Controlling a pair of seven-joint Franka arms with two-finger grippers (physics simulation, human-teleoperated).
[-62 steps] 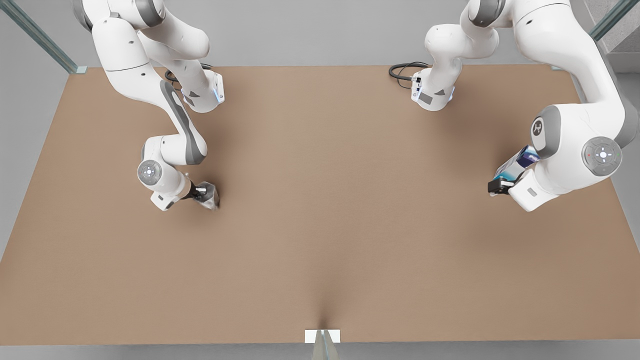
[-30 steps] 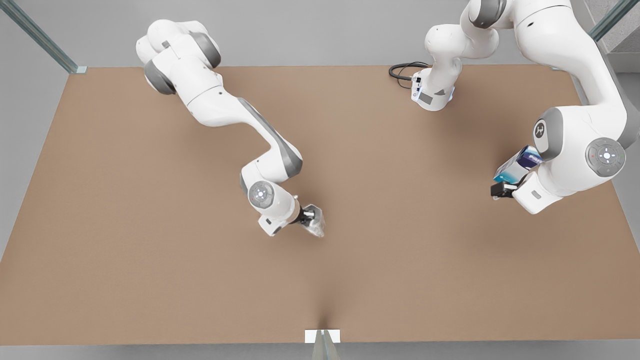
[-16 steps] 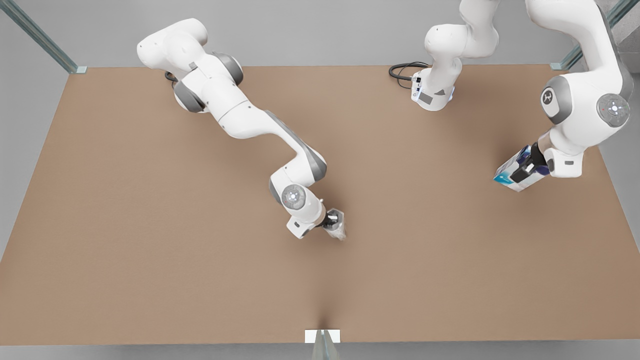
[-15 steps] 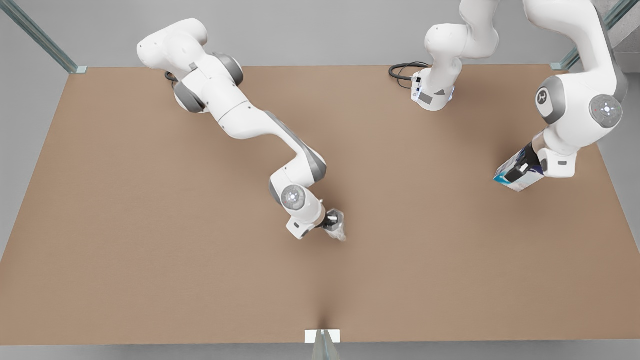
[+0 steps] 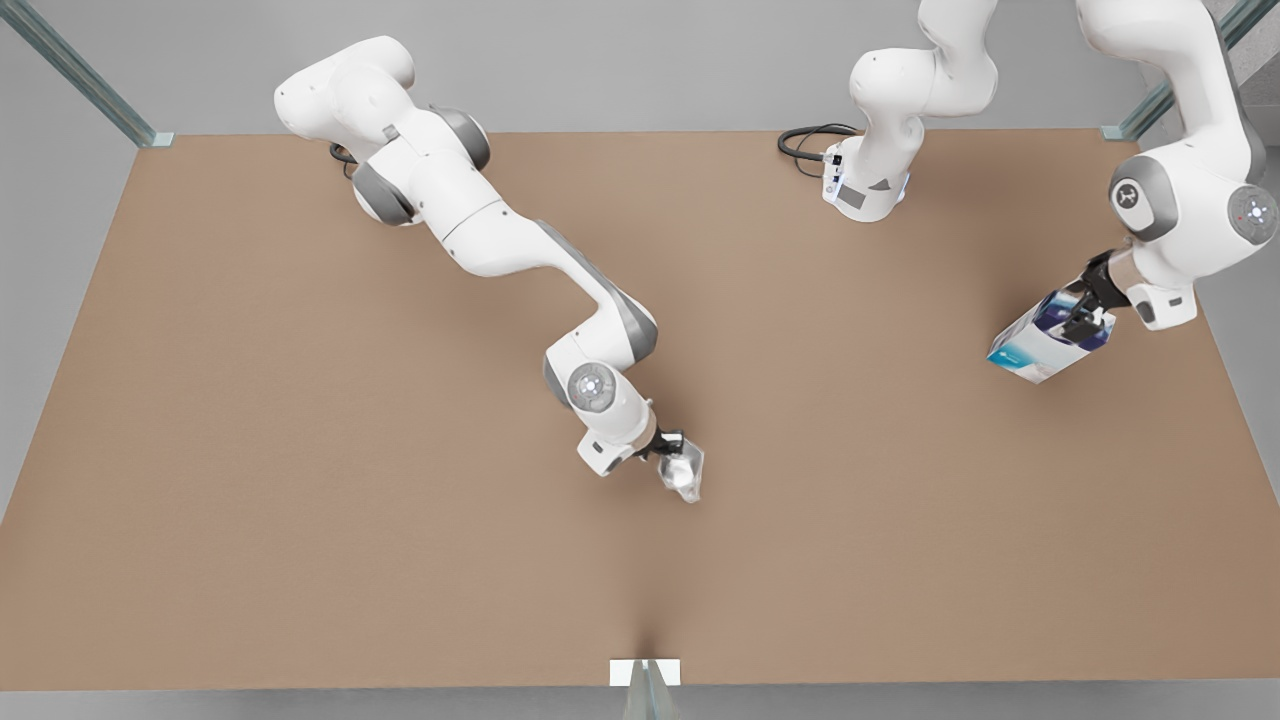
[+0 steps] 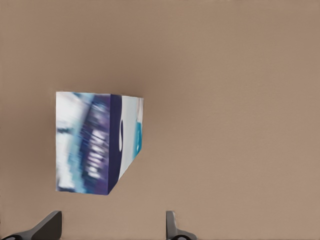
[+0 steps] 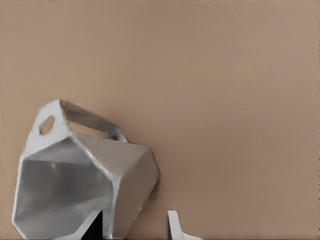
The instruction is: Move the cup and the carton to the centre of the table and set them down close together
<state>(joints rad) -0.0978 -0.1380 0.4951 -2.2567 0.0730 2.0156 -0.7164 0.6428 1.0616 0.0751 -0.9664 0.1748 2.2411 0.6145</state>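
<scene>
The silvery faceted cup (image 5: 685, 475) (image 7: 85, 185) is near the middle of the tan table (image 5: 300, 450), standing upright. My right gripper (image 5: 668, 452) (image 7: 135, 227) is open around the cup's wall, one finger inside the rim and one outside. The white, teal and dark-blue carton (image 5: 1035, 345) (image 6: 97, 142) lies at the front view's right, near the table's edge. My left gripper (image 5: 1085, 315) (image 6: 110, 230) hovers over the carton's far end. It is open, its fingers spread wider than the carton and not touching it.
Both arm bases stand along the far edge, with a black cable (image 5: 810, 140) beside the one at the front view's right. A white marker (image 5: 645, 672) sits at the middle of the near edge. Metal posts (image 5: 75, 75) rise at the far corners.
My right gripper carried the cup from the front view's left to the table's middle and lowered it slightly. My left arm swung round from beside the carton to above it; the carton stayed put.
</scene>
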